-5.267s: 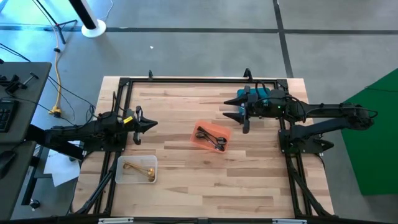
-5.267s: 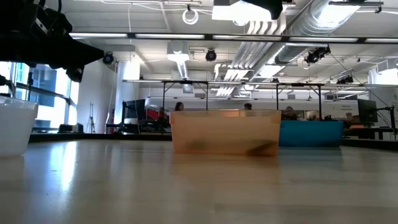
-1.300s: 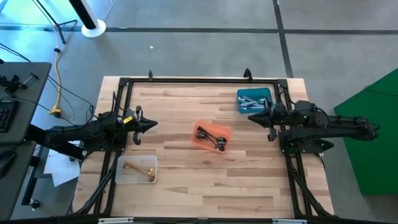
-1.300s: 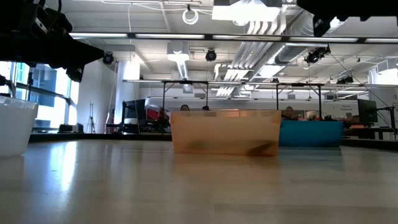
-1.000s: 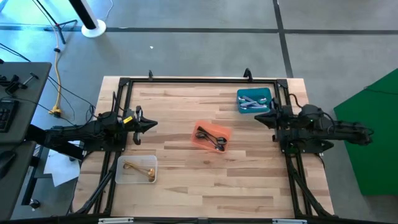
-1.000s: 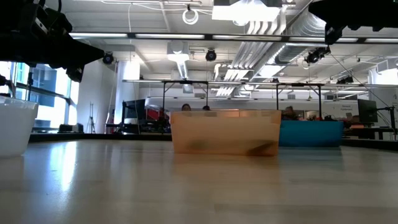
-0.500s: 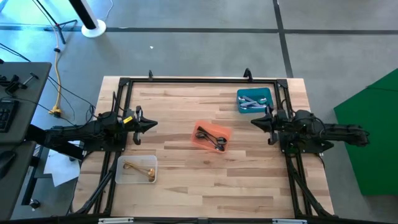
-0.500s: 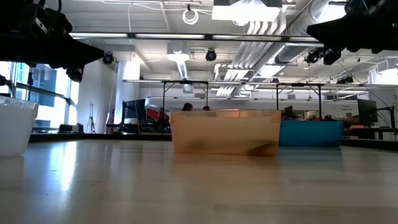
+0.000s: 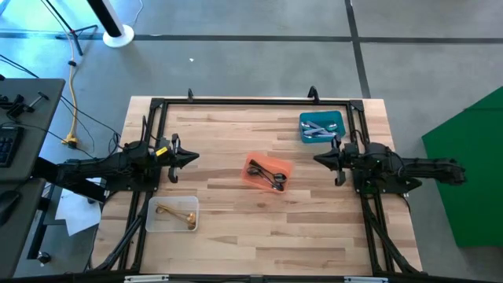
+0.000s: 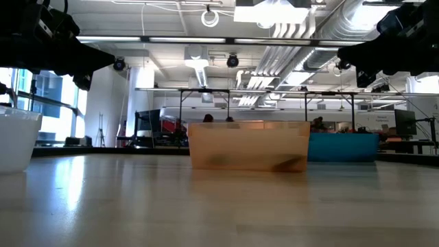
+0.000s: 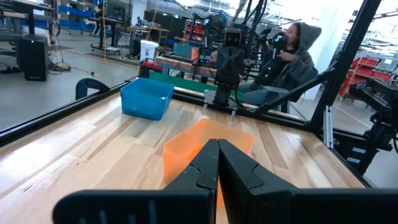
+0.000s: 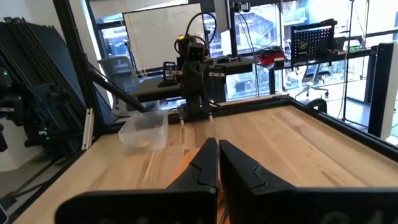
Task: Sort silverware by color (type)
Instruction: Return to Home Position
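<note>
Left gripper, mine, fingers pressed together and empty, sits at the table's left edge; gold silverware lies in the white bin, black silverware in the orange bin, silver silverware in the blue bin, my right gripper likewise closed, empty, just beside it.

The left gripper has its two dark fingers pressed together, their tips overlapping the near wall of the orange bin on the wooden table. Beyond the orange bin and to one side stands a blue bin, well apart from it. Farther behind the orange bin rises the right arm and, past that, a seated person in a hooded jacket.
</note>
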`<action>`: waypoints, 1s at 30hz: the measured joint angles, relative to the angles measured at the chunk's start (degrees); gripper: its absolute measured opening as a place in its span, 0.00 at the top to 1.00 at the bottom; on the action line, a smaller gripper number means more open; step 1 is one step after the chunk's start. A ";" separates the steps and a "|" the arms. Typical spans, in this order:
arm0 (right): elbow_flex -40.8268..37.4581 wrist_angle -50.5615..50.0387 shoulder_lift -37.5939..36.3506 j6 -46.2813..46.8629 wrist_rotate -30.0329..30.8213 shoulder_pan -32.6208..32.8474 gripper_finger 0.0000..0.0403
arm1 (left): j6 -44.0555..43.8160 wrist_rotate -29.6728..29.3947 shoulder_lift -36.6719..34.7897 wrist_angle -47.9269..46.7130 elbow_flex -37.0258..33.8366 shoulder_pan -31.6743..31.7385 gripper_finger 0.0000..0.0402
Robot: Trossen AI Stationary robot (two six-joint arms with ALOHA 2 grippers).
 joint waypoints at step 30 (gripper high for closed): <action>-0.02 -11.60 -8.29 -7.87 -1.31 0.06 1.00 | 0.00 0.00 0.00 0.02 0.00 0.01 1.00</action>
